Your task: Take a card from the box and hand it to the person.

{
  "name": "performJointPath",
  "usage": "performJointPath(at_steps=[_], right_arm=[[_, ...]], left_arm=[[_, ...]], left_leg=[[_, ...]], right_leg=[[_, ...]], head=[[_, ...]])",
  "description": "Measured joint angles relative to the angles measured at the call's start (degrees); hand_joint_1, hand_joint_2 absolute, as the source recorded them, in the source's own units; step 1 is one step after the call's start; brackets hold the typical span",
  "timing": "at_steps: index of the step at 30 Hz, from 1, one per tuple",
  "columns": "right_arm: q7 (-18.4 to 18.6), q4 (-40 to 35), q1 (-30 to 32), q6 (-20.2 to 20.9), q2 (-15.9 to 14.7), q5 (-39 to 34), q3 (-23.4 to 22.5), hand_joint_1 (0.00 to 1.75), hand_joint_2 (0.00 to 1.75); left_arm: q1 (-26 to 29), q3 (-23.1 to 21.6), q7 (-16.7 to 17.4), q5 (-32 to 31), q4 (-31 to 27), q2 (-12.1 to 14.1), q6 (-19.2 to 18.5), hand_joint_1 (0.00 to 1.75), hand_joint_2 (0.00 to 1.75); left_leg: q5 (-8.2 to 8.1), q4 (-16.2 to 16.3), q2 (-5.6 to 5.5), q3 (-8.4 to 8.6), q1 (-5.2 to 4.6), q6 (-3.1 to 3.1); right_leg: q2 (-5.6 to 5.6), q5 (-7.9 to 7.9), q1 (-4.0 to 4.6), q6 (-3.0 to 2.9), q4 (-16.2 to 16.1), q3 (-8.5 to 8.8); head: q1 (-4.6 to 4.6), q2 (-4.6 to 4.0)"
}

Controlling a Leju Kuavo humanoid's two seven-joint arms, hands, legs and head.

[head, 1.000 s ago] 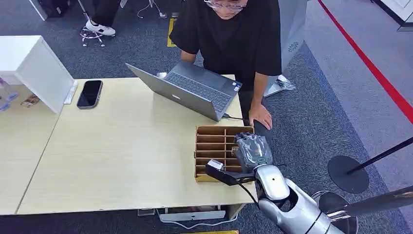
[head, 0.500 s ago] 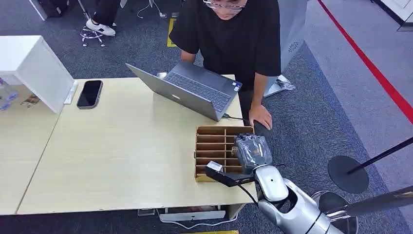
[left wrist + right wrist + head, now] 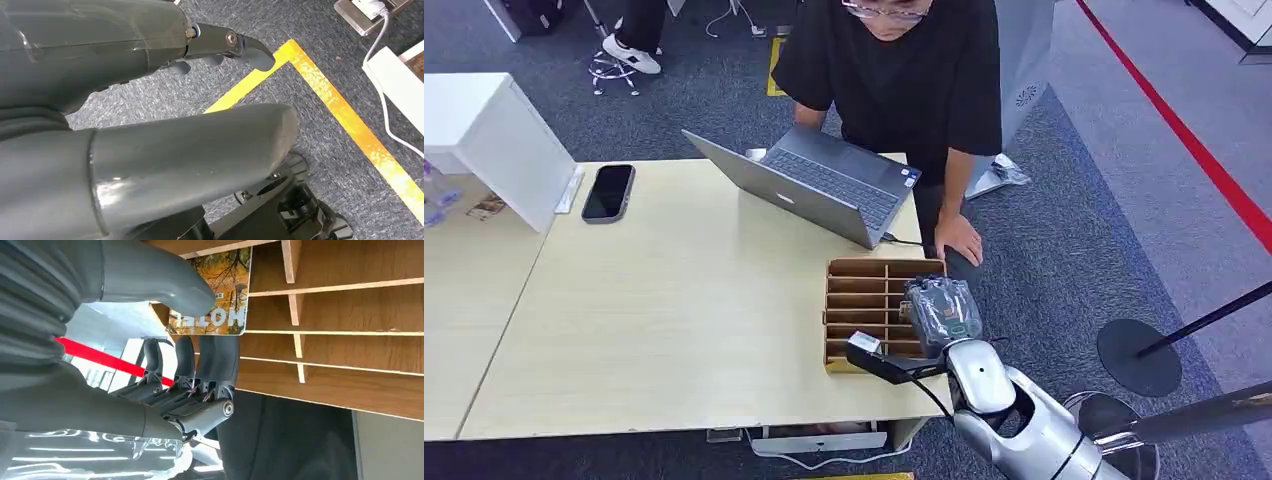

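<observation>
right hand (image 3: pixel 942 312): over the far-right part of the box (image 3: pixel 864 315), wrist cam shows thumb and fingers (image 3: pixel 210 360) pinching a card (image 3: pixel 212 295) — grasping it, looks firm enough.
card: the one w/ autumn trees and "HOTEL" print; sits between thumb and fingers, just at the slot dividers, edge seemingly close to the wood. Can't tell if it's fully clear of its slot.
box: brown, slotted, on the table (image 3: pixel 674 320) near the corner, directly under the hand.
change vs 1 s ago: hardly any. Hand has stayed put, box hasn't budged. Reads as a hold before the lift-out, not a new reach.
meaning for task: pick seems done or nearly; extraction + handover not yet done.
person (image 3: pixel 904 70): standing beyond the hand, across the box, leaning on the table; their hand (image 3: pixel 959 240) rests flat on their thigh just past the box, same as before — not yet held out to receive.
left hand (image 3: pixel 150 100): hanging low over carpet w/ yellow tape; nothing seen in it, fingers only partly visible, but extended, so it's open.
also: laptop (image 3: pixel 814 185) beyond the box, phone (image 3: pixel 608 191) well off to the hand's left.
risk, my guess: card snagging a divider on the way out.
</observation>
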Motion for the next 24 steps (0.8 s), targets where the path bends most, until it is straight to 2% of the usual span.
performJointPath(at_steps=[7,24], right_arm=[[-0.22,0.00,0.00,0.50,0.00,0.92,0.37,1.31,1.75],[-0.20,-0.02,0.02,0.98,0.24,2.03,1.09,1.29,1.75]], left_arm=[[0.00,0.00,-0.04,0.02,0.00,0.00,0.05,0.00,0.00],[0.01,0.02,-0.07,0.09,0.00,0.00,0.07,0.00,0.00]], left_leg=[[0.00,0.00,0.00,0.01,0.00,0.00],[0.00,0.00,0.00,0.03,0.00,0.00]], right_leg=[[0.00,0.00,0.00,0.00,0.00,0.00],[0.00,0.01,0.00,0.01,0.00,0.01]], head=[[0.00,0.00],[0.00,0.00]])
